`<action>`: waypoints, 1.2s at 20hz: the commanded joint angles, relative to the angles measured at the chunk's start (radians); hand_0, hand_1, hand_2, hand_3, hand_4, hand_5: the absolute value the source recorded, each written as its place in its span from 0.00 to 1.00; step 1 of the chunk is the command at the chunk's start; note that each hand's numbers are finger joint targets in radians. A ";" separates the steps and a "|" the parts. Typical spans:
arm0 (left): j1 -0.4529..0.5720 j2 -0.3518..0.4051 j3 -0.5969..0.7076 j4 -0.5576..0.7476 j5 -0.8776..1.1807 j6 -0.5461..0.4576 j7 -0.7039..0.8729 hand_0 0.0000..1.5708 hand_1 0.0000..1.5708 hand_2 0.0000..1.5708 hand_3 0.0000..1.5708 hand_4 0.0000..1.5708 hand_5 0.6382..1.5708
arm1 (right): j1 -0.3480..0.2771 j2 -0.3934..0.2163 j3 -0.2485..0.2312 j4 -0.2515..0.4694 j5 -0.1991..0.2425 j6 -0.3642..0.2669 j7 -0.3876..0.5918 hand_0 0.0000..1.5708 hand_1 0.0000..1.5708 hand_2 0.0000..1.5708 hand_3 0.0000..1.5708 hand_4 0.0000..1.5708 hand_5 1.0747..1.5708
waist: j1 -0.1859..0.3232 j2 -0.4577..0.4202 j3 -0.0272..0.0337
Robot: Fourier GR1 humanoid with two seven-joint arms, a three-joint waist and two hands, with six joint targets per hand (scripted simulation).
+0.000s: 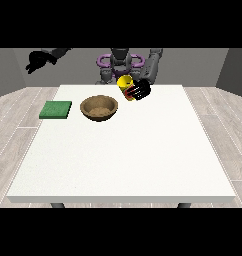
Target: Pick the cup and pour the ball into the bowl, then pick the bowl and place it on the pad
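A yellow cup (125,84) is held above the table, tilted with its mouth turned toward the view's left, just right of the bowl. The hand at the view's right (138,90) has its black fingers curled round the cup. A brown wooden bowl (99,108) rests on the white table (133,150) at its far left-centre. The green pad (56,109) lies flat near the table's left edge, left of the bowl. The hand at the view's left (39,60) is raised high, off the table's left side, fingers curled and holding nothing. No ball is visible.
The table's near half holds nothing. The robot's torso (120,62) stands behind the table's far edge. Grey plank floor surrounds the table.
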 commanded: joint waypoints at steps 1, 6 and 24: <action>-0.067 0.069 0.027 0.035 -0.025 0.009 0.008 0.87 0.87 1.00 1.00 0.88 0.66 | -0.062 -0.025 -0.005 -0.034 -0.024 0.007 0.048 0.00 0.00 0.22 0.43 0.34 1.00 | -0.037 0.057 -0.0009; -0.175 0.095 -0.100 0.123 -0.243 0.181 0.209 0.93 0.93 1.00 1.00 0.95 0.63 | -0.079 -0.012 0.016 0.003 -0.019 0.030 0.039 0.00 0.00 0.23 0.42 0.35 1.00 | -0.079 0.039 0.0012; -0.407 -0.045 -0.529 0.444 -0.909 0.293 0.822 0.99 0.99 1.00 1.00 0.74 0.92 | -0.113 0.025 0.052 0.137 0.039 0.003 0.003 0.00 0.00 0.21 0.40 0.36 0.99 | -0.052 -0.049 0.0004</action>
